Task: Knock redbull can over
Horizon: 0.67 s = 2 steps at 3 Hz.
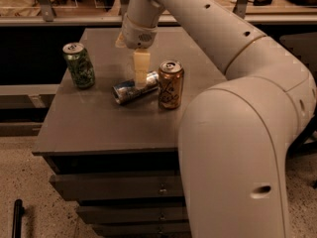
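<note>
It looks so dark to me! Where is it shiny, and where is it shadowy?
Camera view: dim, warm light; glints on the toppled redbull can and the gold can; the gripper, just above the redbull can, looks palest; the drawers under the table lie shadowed.

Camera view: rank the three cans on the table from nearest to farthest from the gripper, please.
The gripper hangs over the table, pointing down.
1. Redbull can: lying on its side, directly beneath the gripper.
2. Gold can: upright, just to the picture's right of the gripper.
3. Green can: upright, off toward the table's edge on the picture's left.
</note>
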Each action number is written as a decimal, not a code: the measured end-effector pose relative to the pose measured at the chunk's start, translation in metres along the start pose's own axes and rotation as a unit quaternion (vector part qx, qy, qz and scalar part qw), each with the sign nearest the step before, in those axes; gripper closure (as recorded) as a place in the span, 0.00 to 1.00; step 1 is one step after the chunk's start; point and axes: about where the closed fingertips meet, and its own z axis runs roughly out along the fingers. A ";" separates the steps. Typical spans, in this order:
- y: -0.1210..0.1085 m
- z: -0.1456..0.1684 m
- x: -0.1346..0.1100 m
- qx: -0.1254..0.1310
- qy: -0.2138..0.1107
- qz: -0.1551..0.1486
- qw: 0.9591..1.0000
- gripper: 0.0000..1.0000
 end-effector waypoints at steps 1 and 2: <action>-0.001 -0.021 0.009 0.017 -0.019 0.033 0.999 0.00; 0.001 -0.053 0.012 0.036 -0.020 0.053 0.998 0.00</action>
